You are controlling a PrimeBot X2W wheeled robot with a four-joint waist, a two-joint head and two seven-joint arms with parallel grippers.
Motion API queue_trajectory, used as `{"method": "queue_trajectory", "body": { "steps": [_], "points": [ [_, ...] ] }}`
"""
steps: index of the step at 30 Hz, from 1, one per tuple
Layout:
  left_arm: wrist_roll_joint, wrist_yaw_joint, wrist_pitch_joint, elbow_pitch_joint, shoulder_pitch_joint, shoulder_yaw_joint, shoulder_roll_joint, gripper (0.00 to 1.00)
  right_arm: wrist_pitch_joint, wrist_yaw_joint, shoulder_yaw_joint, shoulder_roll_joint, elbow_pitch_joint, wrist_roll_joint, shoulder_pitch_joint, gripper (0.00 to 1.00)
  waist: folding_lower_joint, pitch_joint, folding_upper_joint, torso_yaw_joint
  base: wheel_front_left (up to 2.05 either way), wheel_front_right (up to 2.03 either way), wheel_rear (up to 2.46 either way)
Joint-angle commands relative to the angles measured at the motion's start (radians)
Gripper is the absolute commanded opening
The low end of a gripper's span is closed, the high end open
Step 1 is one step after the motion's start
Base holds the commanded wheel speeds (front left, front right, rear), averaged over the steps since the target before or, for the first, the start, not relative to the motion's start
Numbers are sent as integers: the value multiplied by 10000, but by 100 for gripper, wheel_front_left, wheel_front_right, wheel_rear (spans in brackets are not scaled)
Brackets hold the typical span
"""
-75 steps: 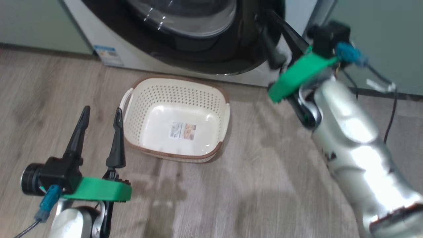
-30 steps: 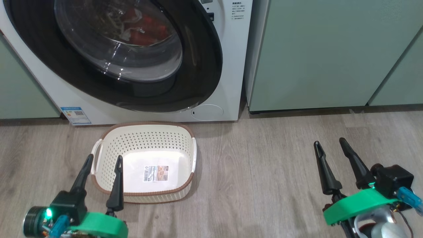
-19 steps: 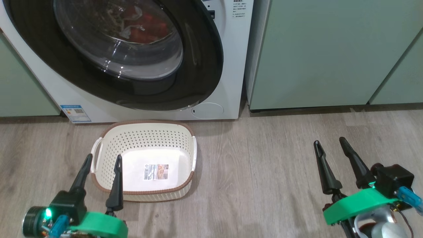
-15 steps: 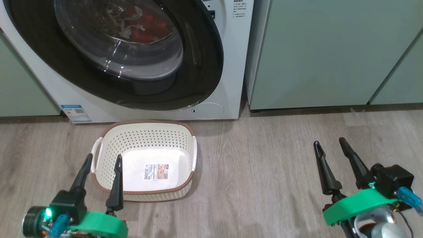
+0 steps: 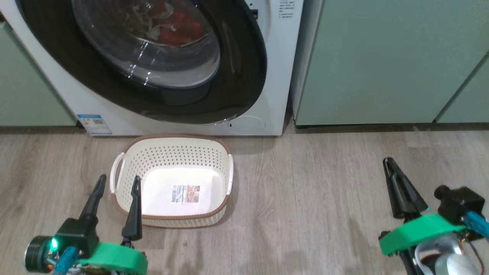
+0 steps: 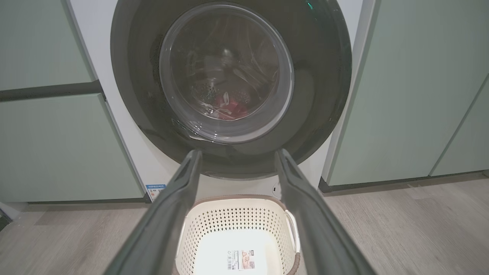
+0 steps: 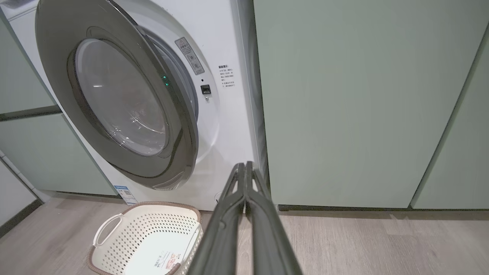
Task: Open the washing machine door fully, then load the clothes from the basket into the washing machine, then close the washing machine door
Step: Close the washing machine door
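Note:
The white washing machine (image 5: 277, 76) stands ahead. Its black-rimmed door (image 5: 244, 76) is swung nearly to; in the right wrist view the door (image 7: 61, 57) stands slightly off the machine front (image 7: 229, 46) at its right edge. Red clothes (image 5: 179, 30) show through the glass, and the left wrist view shows the clothes (image 6: 229, 109) low in the drum. The cream basket (image 5: 172, 156) sits on the floor before the machine with only a label sticker inside. My left gripper (image 5: 118, 183) is open at the basket's near left corner. My right gripper (image 5: 388, 161) is shut on nothing, far right of the basket.
Pale green cabinets (image 5: 382, 57) flank the machine on the right and on the left (image 5: 26, 91). Bare wood-look floor (image 5: 305, 191) stretches between the basket and my right gripper.
My right gripper's fingers have closed together. The head view has shifted slightly; the basket, the door and my left gripper keep their places.

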Motion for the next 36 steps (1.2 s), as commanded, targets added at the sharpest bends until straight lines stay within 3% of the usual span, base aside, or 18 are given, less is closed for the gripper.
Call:
{"method": "queue_trajectory", "body": {
  "steps": [1, 6, 17, 26, 36],
  "points": [
    [-47, 76, -17, -419, -646, 352, 206, 100, 99, -4, 141, -37, -406, -241, -819, 0, 1, 180, 0, 186, 0, 0, 0],
    [-49, 79, -102, -475, -1004, 297, 161, 100, 557, -4, 495, -173, -19, -528, -2121, 0, 1, 646, 0, 710, 0, 0, 0],
    [-118, 35, -487, -321, -1930, 203, -86, 100, 834, -4, 2408, -880, 1757, 161, -5258, 0, 1, 1892, 0, 1718, 0, 0, 0],
    [-203, -85, -739, -52, -2693, 188, -314, 100, 490, -4, 3028, -1063, 3816, 692, -7910, 0, 1, 2691, 0, 2106, 0, 0, 0],
    [-144, -213, -834, 111, -3119, 225, -500, 100, -127, -4, 3410, -1154, 5626, 1228, -9752, 0, 1, 3179, 0, 2151, 0, 0, 0]
  ]
}}
